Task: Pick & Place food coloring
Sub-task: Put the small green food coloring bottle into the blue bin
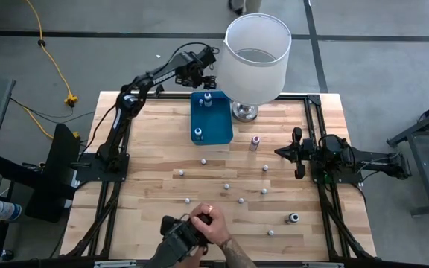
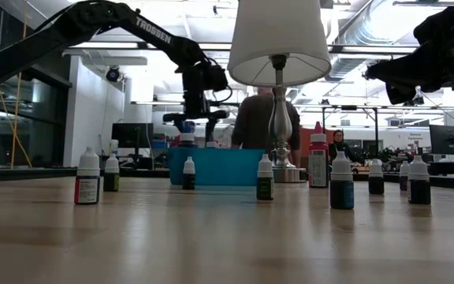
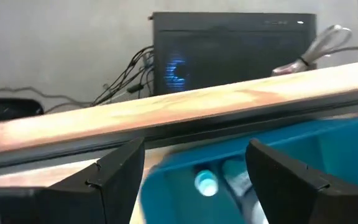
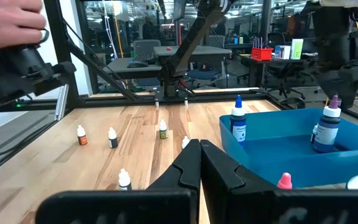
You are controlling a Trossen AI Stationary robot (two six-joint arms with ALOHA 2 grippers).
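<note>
Left gripper (image 1: pixel 208 74) hangs over the far end of the blue tray (image 1: pixel 222 130), fingers (image 3: pixel 114 180) spread wide, nothing between them. Directly below, in the left wrist view, a white-capped bottle (image 3: pixel 206 184) stands in the tray, cap up toward the camera, roughly centred under the open gap but not touched. High view shows that same bottle (image 1: pixel 207 99) at the tray's far end and a second bottle (image 1: pixel 198 134) at the near end, both upright, long axis vertical.

Right gripper (image 1: pixel 283 152) waits at the table's right side, fingers pressed together, empty, pointing toward the tray; a pink-capped bottle (image 1: pixel 255 141) stands just beside the tray between them.

Remaining food coloring bottles (image 1: pixel 226 186) scatter loosely over the wooden table (image 1: pixel 155 149), all upright except a dark one (image 1: pixel 293 218) near the right front that looks tipped; cannot tell for sure.

Low view lines the bottles up in a row, showing dark, red and blue bodies (image 2: pixel 341 187) that the top-down view hides. Right wrist view shows the two tray bottles (image 4: pixel 327 127) with blue bodies. High and right wrist views show a person's hand (image 1: pixel 213 227) on a dark device at the front edge. White lamp (image 1: pixel 255 56) stands just right of the tray.
</note>
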